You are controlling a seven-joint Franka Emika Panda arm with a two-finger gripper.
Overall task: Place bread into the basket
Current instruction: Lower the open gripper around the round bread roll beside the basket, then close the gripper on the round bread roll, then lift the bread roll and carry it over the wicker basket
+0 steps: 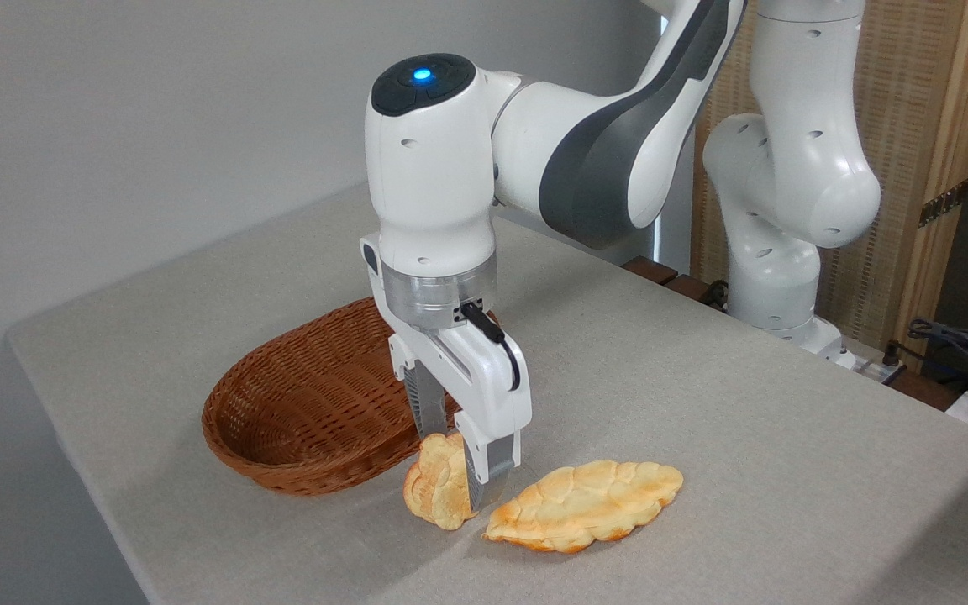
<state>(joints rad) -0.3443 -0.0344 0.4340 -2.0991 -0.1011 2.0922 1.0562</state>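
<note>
The bread (432, 491), a small golden lobed bun, rests on the grey tablecloth just in front of the basket's right end. My gripper (455, 469) has come down over it. One finger (427, 407) stands behind the bun and the other finger (486, 470) covers its right side. The jaws are still spread and straddle the bun, and I see no squeeze on it. The oval brown wicker basket (282, 481) sits to the left with nothing inside it.
A longer flat leaf-shaped golden bread (586, 506) lies right of the bun, close to my front finger. The table's left edge (123, 555) runs near the basket. The arm's base (774, 294) stands at the back right, beside cables (954, 340).
</note>
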